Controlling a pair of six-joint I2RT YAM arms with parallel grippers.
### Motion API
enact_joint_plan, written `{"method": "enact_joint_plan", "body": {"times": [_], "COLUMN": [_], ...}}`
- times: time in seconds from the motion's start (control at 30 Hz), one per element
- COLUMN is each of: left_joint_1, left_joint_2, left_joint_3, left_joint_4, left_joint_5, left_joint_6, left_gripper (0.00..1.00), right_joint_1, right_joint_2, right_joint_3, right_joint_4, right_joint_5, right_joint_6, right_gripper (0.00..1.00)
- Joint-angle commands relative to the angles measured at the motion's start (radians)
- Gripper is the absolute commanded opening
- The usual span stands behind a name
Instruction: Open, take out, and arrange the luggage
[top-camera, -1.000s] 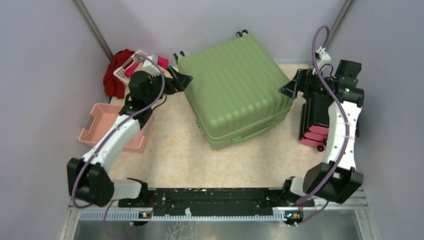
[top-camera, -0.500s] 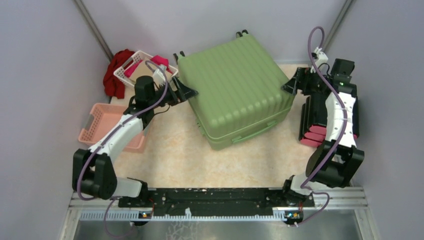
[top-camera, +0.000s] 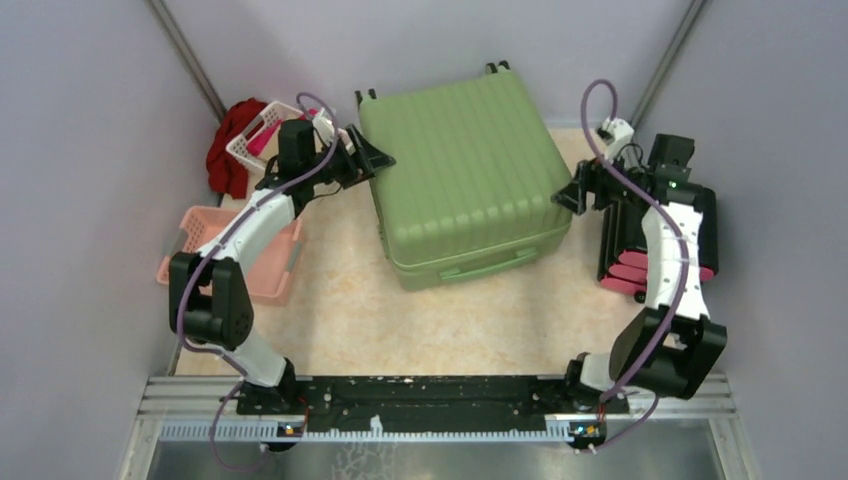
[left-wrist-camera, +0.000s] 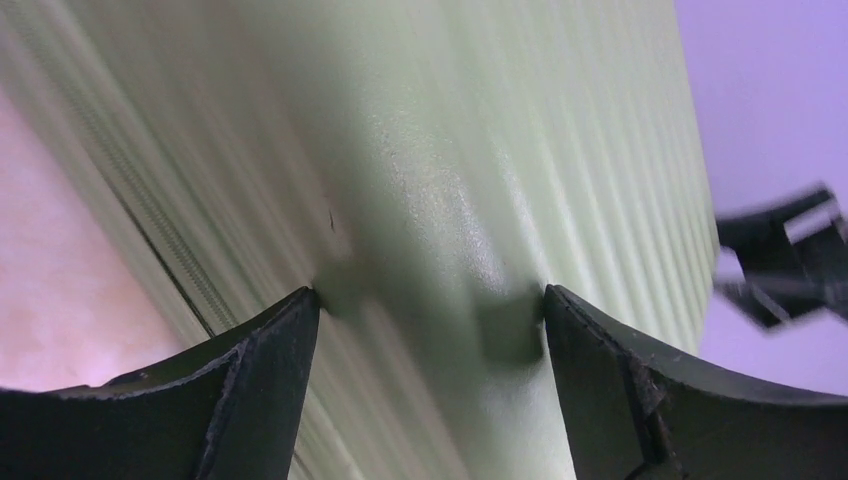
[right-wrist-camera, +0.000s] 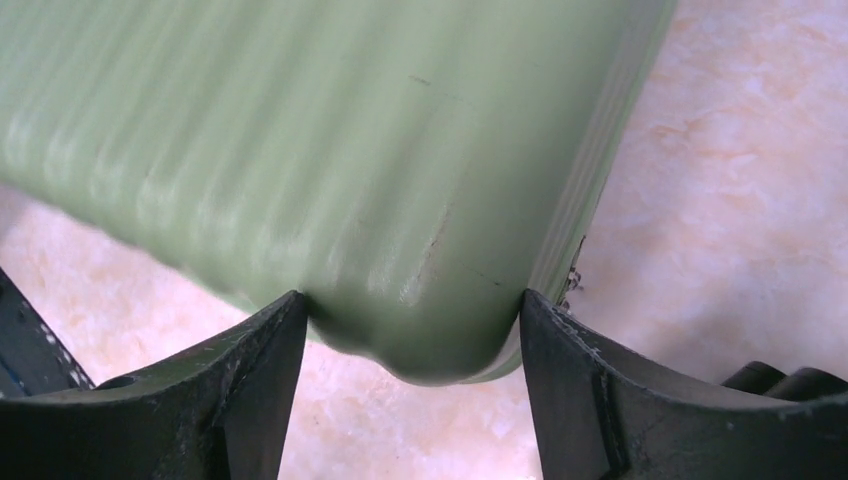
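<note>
The sage-green ribbed luggage (top-camera: 460, 170) lies flat and closed in the middle of the table, its caster wheels at the far edge. My left gripper (top-camera: 378, 160) is open, with its fingertips against the case's far left side; in the left wrist view (left-wrist-camera: 430, 295) the ribbed shell (left-wrist-camera: 450, 150) fills the space between the jaws. My right gripper (top-camera: 565, 195) is open at the case's near right corner; in the right wrist view (right-wrist-camera: 412, 300) that rounded corner (right-wrist-camera: 300, 130) sits between the jaws. The lining is hidden.
A pink basket (top-camera: 215, 250) stands at the left. A white basket (top-camera: 262, 135) with pink cloth and a red cloth (top-camera: 228, 145) sit at the back left. Black-and-pink stacked cases (top-camera: 630, 250) stand at the right under my right arm. Grey walls close in on three sides.
The luggage has turned a little clockwise and sits squarer to the table. My left gripper moved farther back along its left side. My right gripper moved inward to its right corner.
</note>
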Motion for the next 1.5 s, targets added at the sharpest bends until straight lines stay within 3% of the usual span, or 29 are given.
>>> {"method": "enact_joint_plan", "body": {"times": [0.0, 0.3, 0.43, 0.6, 0.73, 0.9, 1.03, 1.1, 1.2, 1.33, 1.47], "left_joint_1": [-0.035, -0.016, 0.000, 0.035, 0.040, 0.040, 0.040, 0.040, 0.040, 0.040, 0.040], "left_joint_2": [0.117, 0.237, 0.166, -0.107, -0.359, -0.604, -0.762, -0.836, -0.929, -1.014, -1.018], "left_joint_3": [0.152, 0.342, 0.337, 0.162, -0.059, -0.357, -0.467, -0.507, -0.556, -0.615, -0.644], "left_joint_4": [0.073, 0.081, 0.080, 0.138, 0.245, 0.411, 0.383, 0.350, 0.299, 0.277, 0.297], "left_joint_5": [-0.012, -0.028, -0.079, -0.152, -0.103, 0.078, 0.116, 0.100, 0.075, 0.050, 0.053], "left_joint_6": [0.051, 0.081, 0.128, 0.242, 0.238, 0.094, 0.062, 0.050, 0.058, 0.090, 0.157], "left_gripper": [0.80, 0.78, 0.78, 0.85, 0.97, 0.98, 0.98, 0.98, 0.98, 0.98, 0.98], "right_joint_1": [0.230, 0.268, 0.218, 0.038, -0.025, -0.036, -0.036, -0.036, -0.037, -0.037, -0.036], "right_joint_2": [-0.062, -0.140, -0.184, -0.194, -0.168, -0.204, -0.240, -0.247, -0.221, -0.153, -0.103], "right_joint_3": [-0.124, -0.186, -0.142, -0.113, -0.117, -0.230, -0.355, -0.384, -0.388, -0.389, -0.412], "right_joint_4": [-0.276, -0.294, -0.367, -0.537, -0.675, -0.569, -0.480, -0.416, -0.273, -0.211, -0.222], "right_joint_5": [-0.236, -0.243, -0.211, -0.255, -0.269, -0.267, -0.263, -0.275, -0.261, -0.271, -0.287], "right_joint_6": [-0.090, -0.160, -0.274, -0.558, -0.889, -1.110, -1.316, -1.279, -1.089, -1.064, -1.313], "right_gripper": [0.67, 0.69, 0.74, 0.80, 0.81, 0.79, 0.80, 0.77, 0.62, 0.55, 0.51]}}
